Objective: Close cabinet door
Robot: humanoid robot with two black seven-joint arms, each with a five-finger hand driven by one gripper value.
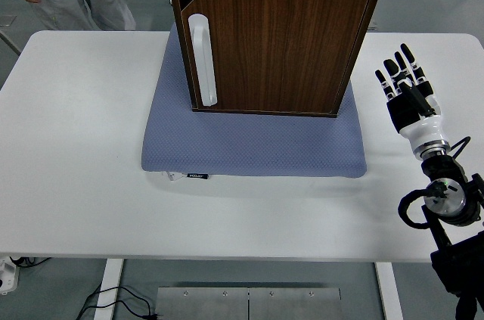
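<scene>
Fingers (399, 70) of right hand (407, 97) spread beside cabinet (276, 36); mat (253, 142) tag (198, 176) print unreadable.

Right robot hand (406, 94) level, fingers extended

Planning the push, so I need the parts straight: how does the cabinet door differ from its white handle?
The cabinet door is dark wood grain, while the white handle is plain and glossy. The door spans nearly the whole cabinet front; the handle is a narrow vertical strip at the door's left edge. Both stand upright, untouched by the right hand, which is open, right of the cabinet.
</scene>
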